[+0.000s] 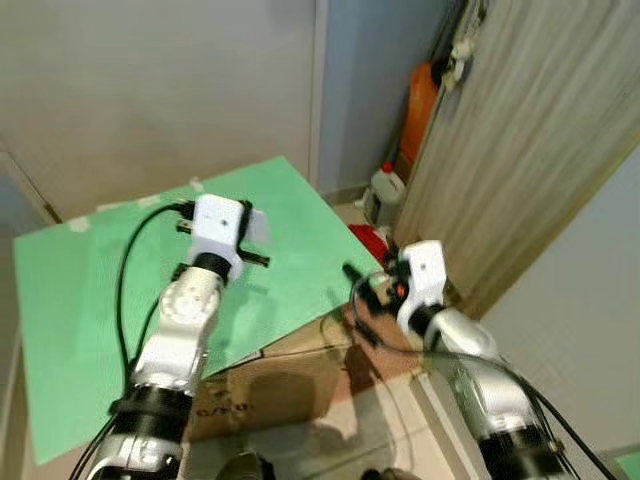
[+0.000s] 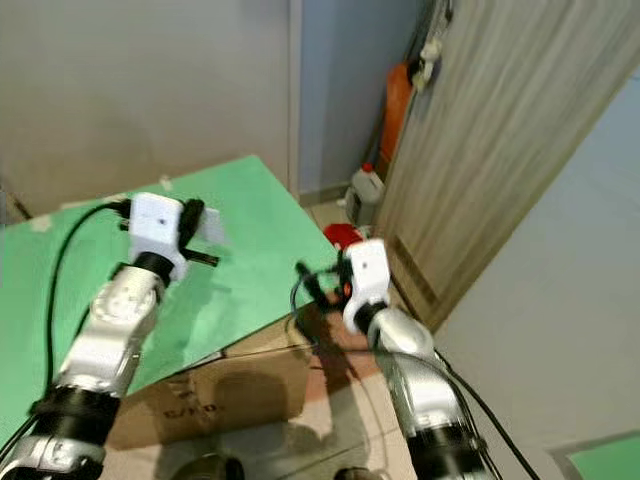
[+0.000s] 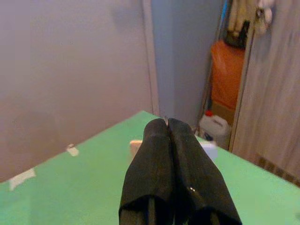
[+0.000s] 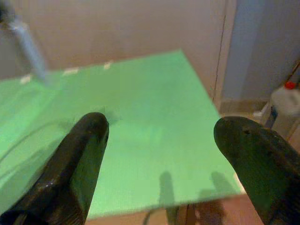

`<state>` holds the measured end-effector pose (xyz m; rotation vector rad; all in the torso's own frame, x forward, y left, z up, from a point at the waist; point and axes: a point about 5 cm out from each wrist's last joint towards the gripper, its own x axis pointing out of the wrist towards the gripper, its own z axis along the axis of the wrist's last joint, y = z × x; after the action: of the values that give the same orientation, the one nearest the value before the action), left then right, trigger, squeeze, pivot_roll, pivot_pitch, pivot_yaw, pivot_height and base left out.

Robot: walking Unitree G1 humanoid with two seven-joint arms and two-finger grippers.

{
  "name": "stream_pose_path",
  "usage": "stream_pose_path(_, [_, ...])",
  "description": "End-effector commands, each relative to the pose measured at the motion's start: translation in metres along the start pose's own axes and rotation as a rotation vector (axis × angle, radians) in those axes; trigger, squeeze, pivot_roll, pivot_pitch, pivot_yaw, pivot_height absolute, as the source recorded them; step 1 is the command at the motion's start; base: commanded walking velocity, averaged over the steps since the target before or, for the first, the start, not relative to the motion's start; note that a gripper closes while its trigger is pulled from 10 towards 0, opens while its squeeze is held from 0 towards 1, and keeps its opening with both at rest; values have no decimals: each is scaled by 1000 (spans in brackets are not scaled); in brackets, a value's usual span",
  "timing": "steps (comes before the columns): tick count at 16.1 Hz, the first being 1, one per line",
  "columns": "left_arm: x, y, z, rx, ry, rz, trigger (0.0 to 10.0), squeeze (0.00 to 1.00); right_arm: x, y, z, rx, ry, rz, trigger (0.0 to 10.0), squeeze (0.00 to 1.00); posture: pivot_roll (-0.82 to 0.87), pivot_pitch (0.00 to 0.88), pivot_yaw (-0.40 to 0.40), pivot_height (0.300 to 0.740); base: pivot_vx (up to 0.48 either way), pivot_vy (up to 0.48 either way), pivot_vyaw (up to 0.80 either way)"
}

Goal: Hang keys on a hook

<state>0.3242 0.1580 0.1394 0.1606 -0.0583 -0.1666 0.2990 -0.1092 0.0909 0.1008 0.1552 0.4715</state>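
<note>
Two pincers over the green board (image 1: 300, 230): left pincer (image 3: 168, 123) pressed closed, right pincer (image 4: 161, 140) spread wide.

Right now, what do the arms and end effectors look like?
Both arms are silver metal with black joint rings and white wrist housings. A black cable loops along each. The left end effector and the right end effector each have two long, glossy black rounded fingers.

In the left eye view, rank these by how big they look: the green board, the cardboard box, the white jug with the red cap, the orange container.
Largest to smallest as they appear:
1. green board
2. cardboard box, partly hidden under the board
3. orange container, partly hidden by the door
4. white jug
The last two sit farther from the camera, so true sizes are unsure.
</note>
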Motion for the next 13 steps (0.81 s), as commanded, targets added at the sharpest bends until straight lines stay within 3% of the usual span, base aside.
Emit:
stream_pose_path(1, [0, 1, 11, -25, -22, -9, 0, 0, 3, -6, 4, 0, -31, -36, 10000, 0, 92, 0, -9, 740, 0, 0, 0])
stream_pose_path(3, [0, -4, 18, -42, -42, -10, 0, 0, 8, -9, 9, 4, -62, -61, 10000, 0, 89, 0, -8, 740, 0, 0, 0])
stream_pose_path(7, [-6, -15, 10, -86, -27, 16, 0, 0, 13, -7, 9, 42, -90, -79, 10000, 0, 86, 0, -6, 740, 0, 0, 0])
stream_pose_path(9, [-6, -16, 9, -129, -43, 32, 0, 0, 14, -8, 12, 124, -128, -118, 10000, 0, 69, 0, 0, 740, 0, 0, 0])
stream_pose_path(13, [-6, -21, 15, -85, -88, 6, 0, 0, 7, -26, 17, 183, -205, -260, 10000, 0, 46, 0, 15, 740, 0, 0, 0])
